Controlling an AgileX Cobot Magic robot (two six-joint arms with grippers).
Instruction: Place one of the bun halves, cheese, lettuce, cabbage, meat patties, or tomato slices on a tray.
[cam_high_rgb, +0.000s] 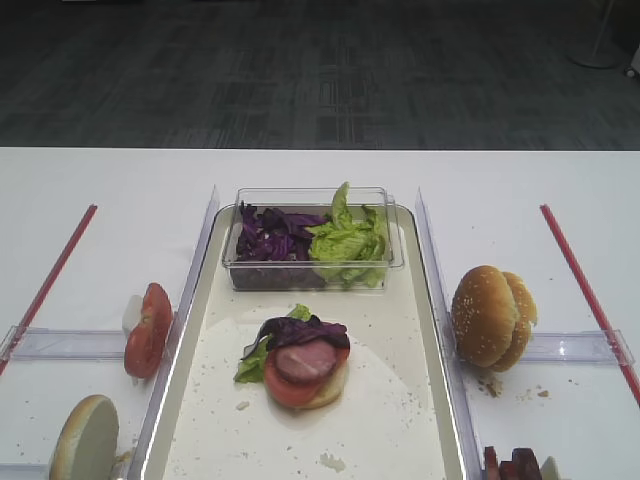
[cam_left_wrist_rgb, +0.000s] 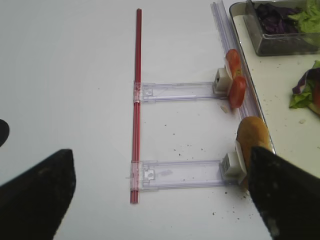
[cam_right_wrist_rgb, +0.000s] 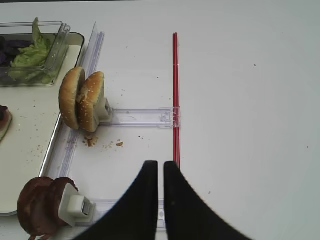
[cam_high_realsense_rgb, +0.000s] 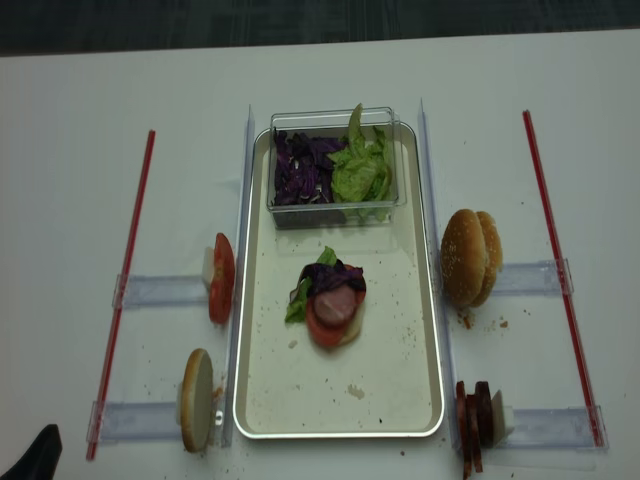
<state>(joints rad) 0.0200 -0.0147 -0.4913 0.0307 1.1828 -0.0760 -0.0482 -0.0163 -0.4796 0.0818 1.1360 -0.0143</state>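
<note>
On the tray (cam_high_rgb: 420, 400) a half-built stack sits mid-floor: a bun base, tomato, lettuce (cam_high_rgb: 255, 362), cabbage (cam_high_rgb: 300, 332) and a meat patty (cam_high_rgb: 305, 362) on top, so I judge the layering nearly done and a top bun due next. Both arms hang back over the bench (cam_high_rgb: 100, 200): the left tool (cam_left_wrist_rgb: 155, 200) gapes wide and empty, the right tool (cam_right_wrist_rgb: 160, 170) is pinched closed on nothing. Next, I think, a tool must reach the bun halves (cam_high_rgb: 492, 316) standing beside the tray's right rim.
</note>
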